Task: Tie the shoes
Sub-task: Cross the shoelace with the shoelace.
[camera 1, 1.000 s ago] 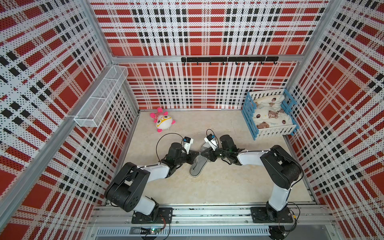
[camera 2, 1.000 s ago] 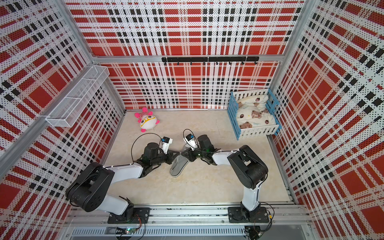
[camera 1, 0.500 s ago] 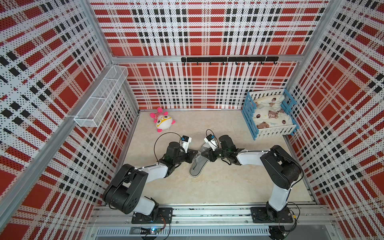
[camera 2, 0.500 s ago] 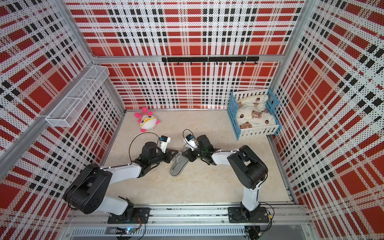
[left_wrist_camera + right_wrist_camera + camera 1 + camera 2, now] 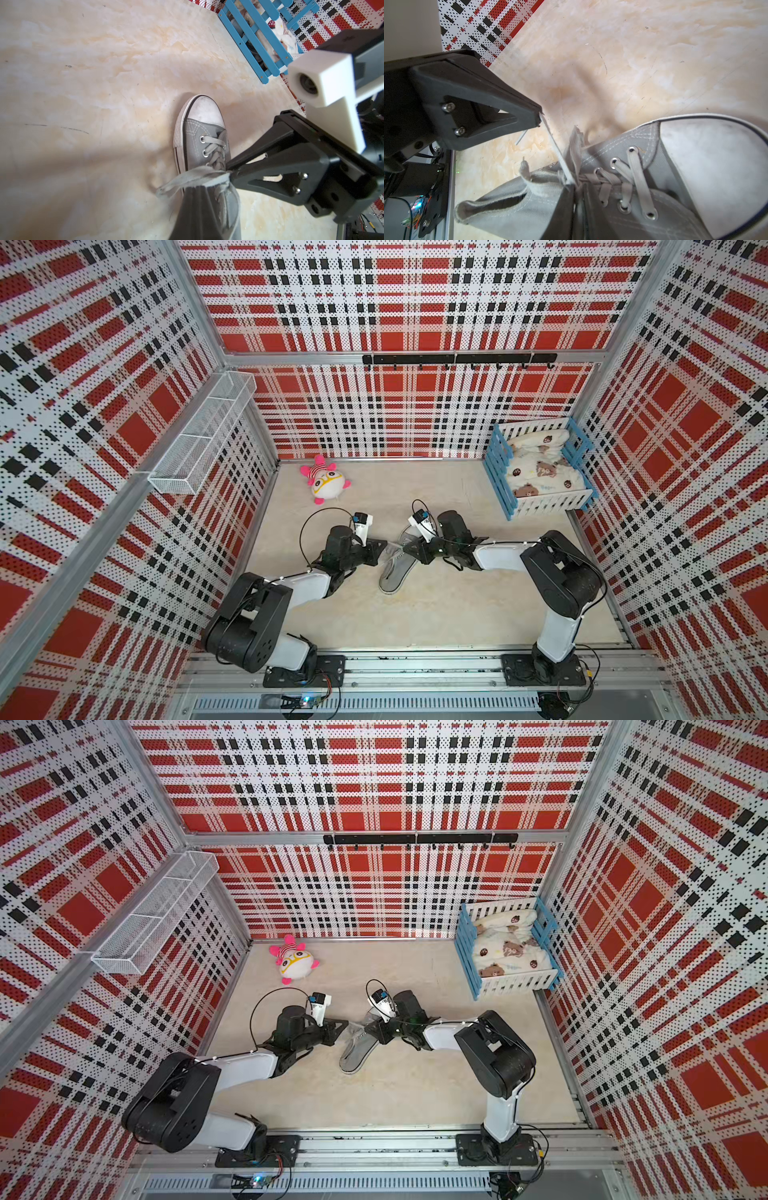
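1. The grey canvas low-top sneaker with the white rubber toe cap lies at the middle of the beige marbled table. Its toe points to the far edge and its heel to the near edge, where my 2 arms are bolted.
2. My left gripper is clamped on 1 strand of the pale grey flat laces. The strand runs taut from the gripper's tip down to the top of the lacing.
3. My right gripper is part open at a bunch of lace just above the upper eyelets. It faces the left gripper across the sneaker, and the 2 are near each other.
4. Done, as I judge it: the laces are threaded through every eyelet I can see, and a first crossing looks gathered at the top.
5. Left to do: I see no bow or loops, and 2 loose ends stick up. I cannot tell whether that crossing is a real knot.
6. The pink-and-white plush toy near the far left corner and the blue-and-white slatted crib in the far right corner sit well apart from the work.
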Motion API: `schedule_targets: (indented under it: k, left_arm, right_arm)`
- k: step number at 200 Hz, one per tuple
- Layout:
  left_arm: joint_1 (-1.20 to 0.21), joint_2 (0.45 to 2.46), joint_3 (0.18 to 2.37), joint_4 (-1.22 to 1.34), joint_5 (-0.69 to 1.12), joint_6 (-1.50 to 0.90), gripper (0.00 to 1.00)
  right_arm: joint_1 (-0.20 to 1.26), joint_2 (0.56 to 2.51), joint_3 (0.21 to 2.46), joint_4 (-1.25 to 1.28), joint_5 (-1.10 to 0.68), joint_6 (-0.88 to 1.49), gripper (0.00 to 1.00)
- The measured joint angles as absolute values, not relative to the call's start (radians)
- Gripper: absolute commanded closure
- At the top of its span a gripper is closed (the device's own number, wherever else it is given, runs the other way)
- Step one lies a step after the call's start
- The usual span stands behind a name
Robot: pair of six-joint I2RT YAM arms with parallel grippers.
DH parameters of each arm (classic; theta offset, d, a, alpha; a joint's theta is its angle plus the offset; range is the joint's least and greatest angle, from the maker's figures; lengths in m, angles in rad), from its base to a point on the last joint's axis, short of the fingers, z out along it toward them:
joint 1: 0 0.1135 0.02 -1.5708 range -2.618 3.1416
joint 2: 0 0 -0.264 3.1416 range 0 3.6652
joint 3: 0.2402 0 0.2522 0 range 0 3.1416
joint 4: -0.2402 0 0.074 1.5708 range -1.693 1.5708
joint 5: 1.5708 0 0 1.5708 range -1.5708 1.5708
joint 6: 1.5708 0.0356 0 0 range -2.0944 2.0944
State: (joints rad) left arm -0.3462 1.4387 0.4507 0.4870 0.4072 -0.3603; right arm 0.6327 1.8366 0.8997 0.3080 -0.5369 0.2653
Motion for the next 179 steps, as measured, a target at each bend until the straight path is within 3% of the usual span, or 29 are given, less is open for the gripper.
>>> schedule_targets:
  k: [68, 102, 117, 137, 179]
  left_arm:
    - [-0.337, 1.422, 0.419, 0.499, 0.384, -0.375, 1.0]
    - [-0.356, 1.422, 0.4, 0.511, 0.385, -0.381, 1.0]
    - [-0.369, 1.422, 0.389, 0.517, 0.385, -0.385, 1.0]
    - [-0.388, 1.422, 0.372, 0.527, 0.385, -0.39, 0.99]
    - [-0.398, 1.422, 0.354, 0.536, 0.385, -0.397, 0.94]
  right_arm:
    - [0.633, 1.837, 0.9, 0.3, -0.537, 0.258, 0.82]
    - [0.633, 1.837, 0.902, 0.284, -0.538, 0.253, 0.71]
    - [0.633, 1.834, 0.902, 0.273, -0.54, 0.25, 0.6]
    - [0.632, 1.817, 0.902, 0.243, -0.542, 0.246, 0.52]
    - [0.625, 1.71, 0.885, 0.194, -0.533, 0.231, 0.48]
